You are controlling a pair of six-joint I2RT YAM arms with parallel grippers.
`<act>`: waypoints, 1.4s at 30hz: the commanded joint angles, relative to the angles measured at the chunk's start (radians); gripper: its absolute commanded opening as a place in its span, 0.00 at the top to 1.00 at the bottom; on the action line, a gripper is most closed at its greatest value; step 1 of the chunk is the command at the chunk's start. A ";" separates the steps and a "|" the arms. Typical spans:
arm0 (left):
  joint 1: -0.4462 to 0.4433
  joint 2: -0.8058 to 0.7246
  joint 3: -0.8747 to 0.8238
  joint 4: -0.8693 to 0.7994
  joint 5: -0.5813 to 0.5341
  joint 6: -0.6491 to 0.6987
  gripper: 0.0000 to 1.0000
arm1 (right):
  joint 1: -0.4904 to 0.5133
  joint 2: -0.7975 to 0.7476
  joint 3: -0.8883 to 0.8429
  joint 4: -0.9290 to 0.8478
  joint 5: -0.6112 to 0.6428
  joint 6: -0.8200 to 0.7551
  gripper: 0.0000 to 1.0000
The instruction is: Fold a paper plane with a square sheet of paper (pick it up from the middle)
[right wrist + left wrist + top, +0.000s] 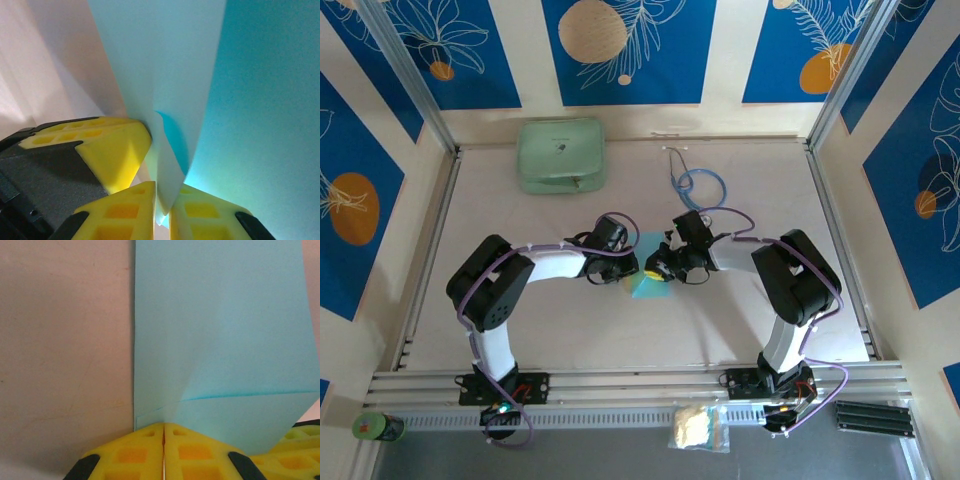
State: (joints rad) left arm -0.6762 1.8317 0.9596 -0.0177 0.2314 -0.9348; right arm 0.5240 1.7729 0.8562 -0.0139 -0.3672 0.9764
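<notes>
Paper (220, 330) cropped by top edge

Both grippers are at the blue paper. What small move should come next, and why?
Probably lift both sides slightly together: the left gripper is shut on the sheet of paper, the right gripper is closing on it too, so a joint lift should avoid tearing.

The sheet of paper (220, 330) is thin, matt, smooth — the table (65, 340) dull, faintly scuffed.
</notes>
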 commanded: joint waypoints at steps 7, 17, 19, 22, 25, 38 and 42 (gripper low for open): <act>0.040 -0.081 -0.038 -0.002 0.040 -0.015 0.88 | 0.010 0.001 0.008 -0.030 -0.012 -0.032 0.95; 0.131 -0.386 -0.217 0.159 0.134 -0.056 0.40 | -0.040 -0.164 -0.001 0.073 -0.034 -0.033 0.97; 0.132 -0.430 -0.242 0.194 0.171 -0.067 0.29 | -0.051 -0.181 0.014 0.085 -0.061 -0.024 0.97; 0.132 -0.461 -0.274 0.275 0.253 -0.108 0.15 | -0.070 -0.194 0.026 0.127 -0.118 0.003 0.97; 0.131 -0.461 -0.306 0.381 0.311 -0.159 0.07 | -0.085 -0.197 0.031 0.183 -0.180 0.040 0.96; 0.117 -0.381 -0.338 0.603 0.380 -0.286 0.14 | -0.088 -0.214 0.018 0.266 -0.291 0.124 0.95; 0.114 -0.374 -0.342 0.633 0.370 -0.302 0.24 | -0.090 -0.214 0.013 0.246 -0.306 0.118 0.93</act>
State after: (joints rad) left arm -0.5549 1.4521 0.6250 0.5400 0.5804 -1.2121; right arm 0.4355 1.5932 0.8677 0.2375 -0.6247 1.0855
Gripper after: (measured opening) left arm 0.768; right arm 0.070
